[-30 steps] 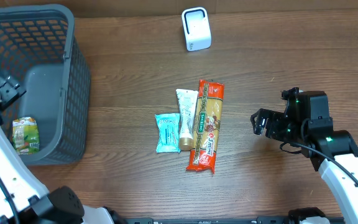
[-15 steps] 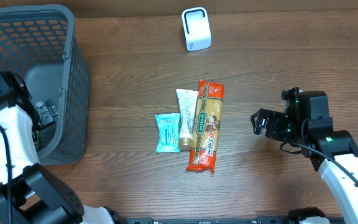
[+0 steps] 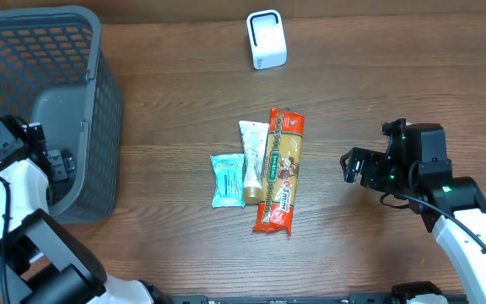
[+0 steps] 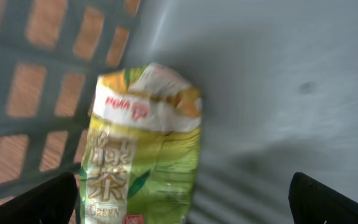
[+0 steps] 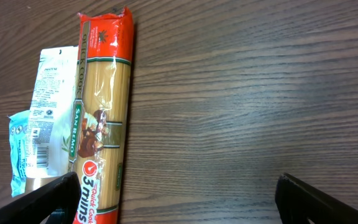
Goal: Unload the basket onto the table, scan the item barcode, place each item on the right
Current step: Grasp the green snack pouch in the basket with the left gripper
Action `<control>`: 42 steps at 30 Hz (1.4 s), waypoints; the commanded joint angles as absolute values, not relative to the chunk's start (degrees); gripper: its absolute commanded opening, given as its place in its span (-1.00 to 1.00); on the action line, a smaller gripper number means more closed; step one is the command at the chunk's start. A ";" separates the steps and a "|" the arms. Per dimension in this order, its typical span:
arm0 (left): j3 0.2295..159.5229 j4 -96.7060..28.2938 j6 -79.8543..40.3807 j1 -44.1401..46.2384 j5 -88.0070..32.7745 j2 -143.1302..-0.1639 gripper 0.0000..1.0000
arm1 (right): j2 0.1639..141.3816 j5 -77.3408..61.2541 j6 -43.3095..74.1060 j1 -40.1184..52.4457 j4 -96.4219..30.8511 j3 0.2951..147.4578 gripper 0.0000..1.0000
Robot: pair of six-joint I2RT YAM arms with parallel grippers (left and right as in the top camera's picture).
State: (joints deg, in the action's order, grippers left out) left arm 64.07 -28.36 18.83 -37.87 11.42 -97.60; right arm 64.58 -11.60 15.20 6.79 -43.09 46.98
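Both gape wide, empty: right claw (image 3: pixel 350 166), left claw (image 3: pixel 57 161) above a blurred, cropped tea packet (image 4: pixel 143 158).

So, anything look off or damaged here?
Nothing spilled. Spaghetti pack, white tube and teal packet lie side by side on the table. Only oddity: the green tea packet in the basket looks crumpled at one end; blurred, can't tell if torn.

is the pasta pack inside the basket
No, the pasta pack lies flat on the table, well to the right of the basket, next to a white tube.
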 commanded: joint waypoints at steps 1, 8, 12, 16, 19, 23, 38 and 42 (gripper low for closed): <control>63.35 -28.05 18.37 -41.08 12.40 -100.49 1.00 | 64.38 -11.66 14.55 6.68 -42.81 48.27 1.00; 63.35 -27.99 18.37 -43.94 10.63 -103.88 0.96 | 64.38 -11.66 14.55 6.68 -42.81 48.27 1.00; 63.37 -28.10 18.15 -43.70 10.50 -105.14 0.12 | 64.38 -11.66 14.55 6.68 -42.81 48.27 1.00; 64.75 -28.80 14.50 -43.05 10.46 -104.73 -0.88 | 64.38 -11.66 14.55 6.68 -42.81 48.27 1.00; 66.02 -30.24 11.86 -42.30 9.98 -104.05 -0.92 | 64.38 -11.66 14.52 6.68 -42.81 48.27 1.00; 70.48 -34.37 11.29 -40.40 2.33 -102.24 -0.91 | 64.38 -11.66 14.55 6.68 -42.81 48.27 1.00; 116.25 -70.61 8.49 -30.11 -26.26 -89.01 -0.92 | 64.38 -11.66 14.55 6.68 -42.81 48.27 1.00; 118.56 -76.38 7.51 -24.71 -26.22 -84.75 -0.92 | 64.38 -11.66 14.55 6.68 -42.81 48.27 1.00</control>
